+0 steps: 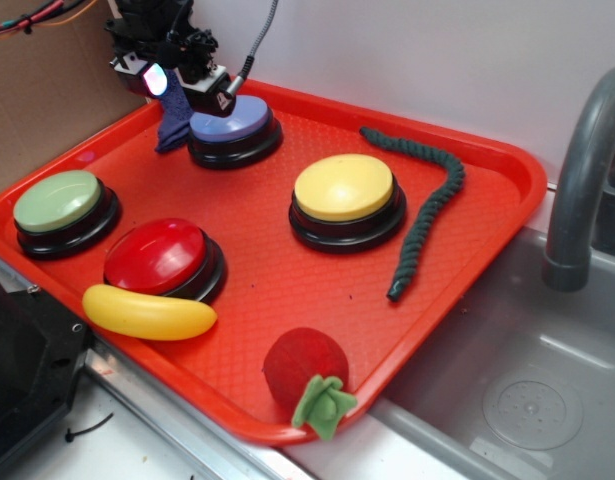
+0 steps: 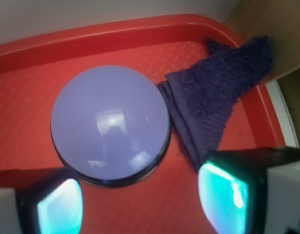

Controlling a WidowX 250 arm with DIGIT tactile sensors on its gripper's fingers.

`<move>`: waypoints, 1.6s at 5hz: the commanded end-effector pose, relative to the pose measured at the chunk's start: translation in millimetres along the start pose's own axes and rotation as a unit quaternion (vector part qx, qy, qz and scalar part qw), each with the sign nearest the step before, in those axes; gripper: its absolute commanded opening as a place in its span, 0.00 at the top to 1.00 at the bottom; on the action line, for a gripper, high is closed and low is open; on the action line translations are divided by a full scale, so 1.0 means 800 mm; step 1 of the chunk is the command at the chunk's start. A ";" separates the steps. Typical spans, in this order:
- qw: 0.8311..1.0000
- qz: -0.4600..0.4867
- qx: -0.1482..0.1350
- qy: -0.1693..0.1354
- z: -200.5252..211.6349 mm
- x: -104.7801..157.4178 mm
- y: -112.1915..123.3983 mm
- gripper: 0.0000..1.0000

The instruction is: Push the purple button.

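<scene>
Red plastic, the tray fills most of the exterior view, and the purple button sits at its far edge, around eleven o'clock from the tray's middle. The tool hangs directly over that corner, its body covering the button's far-left rim, with a dark blue cloth dangling just beside it at the button's nine o'clock. Whether the tool touches the dome I cannot tell from here. Well apart sit the yellow button near the centre, a red button and a green button toward the left, a banana at the front edge, a strawberry at six o'clock, and a green rope to the right.

In the wrist view the purple button lies at the picture's centre-left, its dome bare. The tool has its two fingers standing apart at the bottom, one at seven o'clock of the dome, the other at five o'clock and over the tip of the cloth. Nothing is held between them.

I judge this to be the approach step: lined up roughly, not yet pressing. The next move calls for shifting slightly toward twelve o'clock so a finger lands on the dome rather than the cloth, then a straight push down.
</scene>
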State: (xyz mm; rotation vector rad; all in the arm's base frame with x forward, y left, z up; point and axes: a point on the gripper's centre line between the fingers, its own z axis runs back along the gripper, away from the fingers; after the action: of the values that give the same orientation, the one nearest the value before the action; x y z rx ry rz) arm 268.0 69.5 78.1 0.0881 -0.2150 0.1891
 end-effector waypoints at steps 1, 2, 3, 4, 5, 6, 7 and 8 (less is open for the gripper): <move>1.000 -0.021 0.017 -0.010 -0.010 0.028 -0.007 0.00; 0.999 -0.028 0.014 -0.005 -0.021 0.032 -0.012 0.00; 0.999 -0.031 0.014 0.004 -0.030 0.034 -0.017 0.00; 1.000 -0.026 0.005 0.014 -0.025 0.029 -0.013 0.00; 1.000 -0.028 0.003 0.007 -0.006 0.028 -0.009 0.00; 0.999 -0.035 0.002 0.015 0.021 0.024 -0.006 0.00; 0.999 -0.029 -0.005 0.022 0.049 0.019 0.002 0.00; 0.999 -0.016 -0.008 0.026 0.064 0.017 0.009 0.00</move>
State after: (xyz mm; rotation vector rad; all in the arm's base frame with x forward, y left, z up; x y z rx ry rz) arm 261.1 64.4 105.7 0.0579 -0.0773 0.1349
